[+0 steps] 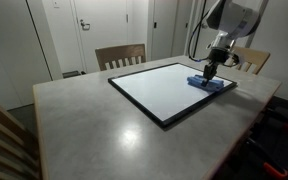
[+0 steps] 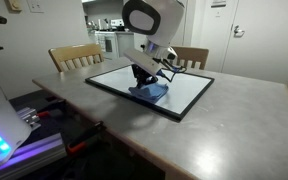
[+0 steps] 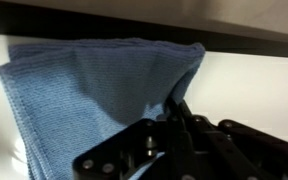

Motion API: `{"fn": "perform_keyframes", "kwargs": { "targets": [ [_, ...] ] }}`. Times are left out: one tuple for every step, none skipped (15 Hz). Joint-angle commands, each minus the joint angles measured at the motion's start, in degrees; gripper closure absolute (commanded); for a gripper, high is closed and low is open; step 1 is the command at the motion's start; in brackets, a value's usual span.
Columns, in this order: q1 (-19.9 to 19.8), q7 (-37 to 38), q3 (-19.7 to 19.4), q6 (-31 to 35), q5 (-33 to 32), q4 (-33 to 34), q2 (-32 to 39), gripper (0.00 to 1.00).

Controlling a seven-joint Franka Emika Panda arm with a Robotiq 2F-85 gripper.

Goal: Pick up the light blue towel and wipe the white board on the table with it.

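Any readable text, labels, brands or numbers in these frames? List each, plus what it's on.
None readable in any view.
white board: blank, no writing.
light blue towel: no tag or print showing.
pincer: no marking visible.
wall plate: too small to tell if it carries text.

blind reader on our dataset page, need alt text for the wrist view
A light blue towel lies rumpled on the white board, pinched at one fold by the black gripper coming in from below. The board's dark frame runs along the top.
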Motion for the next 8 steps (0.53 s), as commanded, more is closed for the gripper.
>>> {"fn": "perform_keyframes", "kwargs": {
  "targets": [
    [1.0, 0.9, 0.7, 0.8, 0.7, -0.7, -1.0, 0.99],
    [1.3, 1.1, 0.8, 0.9, 0.7, -0.6, -0.8, 0.99],
    [1.5, 1.2, 0.9, 0.9, 0.6, -0.5, -0.8, 0.99],
    [1.7, 1.5, 1.0, 0.9, 0.5, -0.3, -0.6, 0.99],
    [2.0, 1.9, 1.1, 1.0, 0.5, -0.2, -0.6, 0.99],
    [2.3, 2.4, 1.2, 1.1, 0.5, -0.2, -0.6, 0.99],
    [2.5, 2.9, 1.4, 1.1, 0.4, -0.2, -0.6, 0.99],
    [2.7, 3.2, 1.5, 1.0, 0.4, -0.1, -0.6, 0.99]
  ]
}}
